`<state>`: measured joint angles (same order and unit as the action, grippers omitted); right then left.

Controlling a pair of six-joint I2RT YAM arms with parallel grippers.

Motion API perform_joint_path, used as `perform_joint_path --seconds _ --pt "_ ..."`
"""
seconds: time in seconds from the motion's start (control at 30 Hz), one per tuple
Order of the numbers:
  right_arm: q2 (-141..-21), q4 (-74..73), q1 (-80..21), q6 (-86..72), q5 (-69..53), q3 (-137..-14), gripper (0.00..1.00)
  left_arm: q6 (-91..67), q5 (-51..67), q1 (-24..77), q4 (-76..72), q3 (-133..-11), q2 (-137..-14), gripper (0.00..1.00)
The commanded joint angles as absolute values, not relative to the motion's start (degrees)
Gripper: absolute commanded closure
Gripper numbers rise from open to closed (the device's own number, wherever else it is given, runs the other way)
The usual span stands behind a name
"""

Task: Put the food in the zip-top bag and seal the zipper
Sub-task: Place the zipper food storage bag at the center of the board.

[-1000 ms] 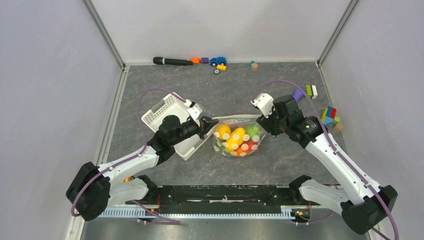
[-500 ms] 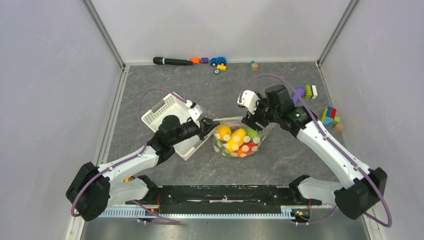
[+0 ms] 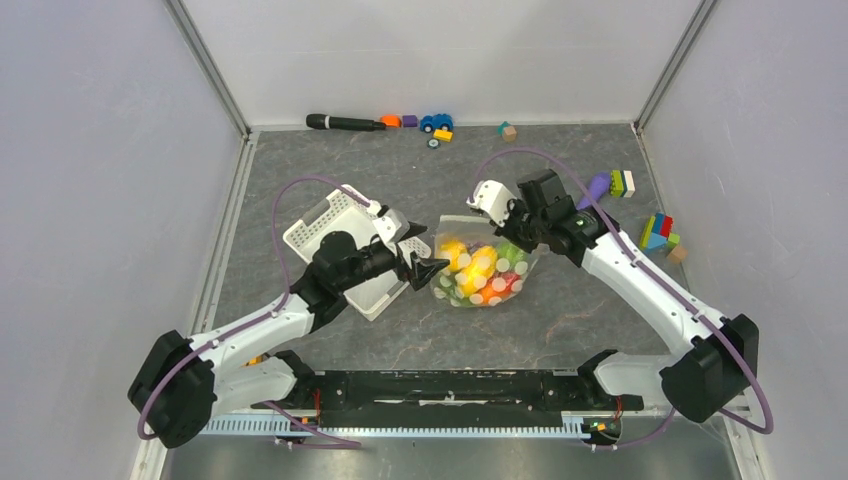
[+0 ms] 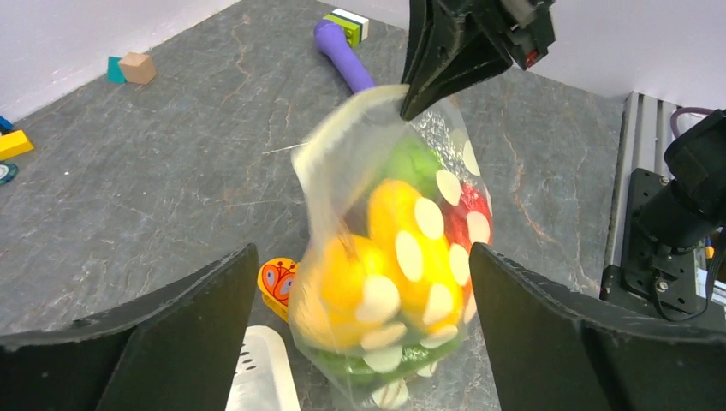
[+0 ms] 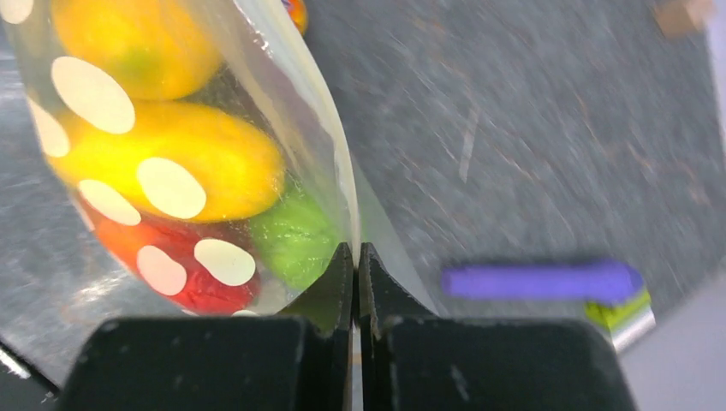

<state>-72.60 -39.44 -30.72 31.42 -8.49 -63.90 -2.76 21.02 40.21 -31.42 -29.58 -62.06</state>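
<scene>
The food [image 4: 389, 257] is seen inside the zip-top bag [image 3: 480, 270], just right of the white basket [image 3: 325, 225], so the sealing step is judged to be in hand. The zipper [image 4: 338, 120] edge is clamped between the closed fingers of the right gripper [image 5: 355, 257]. The left gripper [image 3: 428, 266] is spread wide on the basket side, with the bag between its fingers and untouched. Next, the strip would likely need to be pinched there and pressed shut along its length.

Top external looks down from high above and nearward of the zip-top bag [image 3: 480, 268], taking in the whole surface [image 3: 400, 190]; left wrist faces the bag closely from its left, right wrist even closer from its right; all three share it.
</scene>
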Motion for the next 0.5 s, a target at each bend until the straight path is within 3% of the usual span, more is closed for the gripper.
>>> perform_joint_path --seconds 0.0,0.17,0.47 --pt "-70.0 -35.3 -30.4 25.2 15.4 -68.3 1.00 -2.8 18.8 39.9 -32.1 -30.2 -59.2 0.00" --pt "-68.8 -25.3 -29.9 25.7 41.7 -70.3 1.00 -4.2 16.2 39.9 -32.2 -29.4 -55.4 0.00" --pt "-67.0 -5.5 -29.8 30.7 36.9 -58.9 1.00 -7.6 8.2 39.9 -32.1 -28.1 -52.3 0.00"
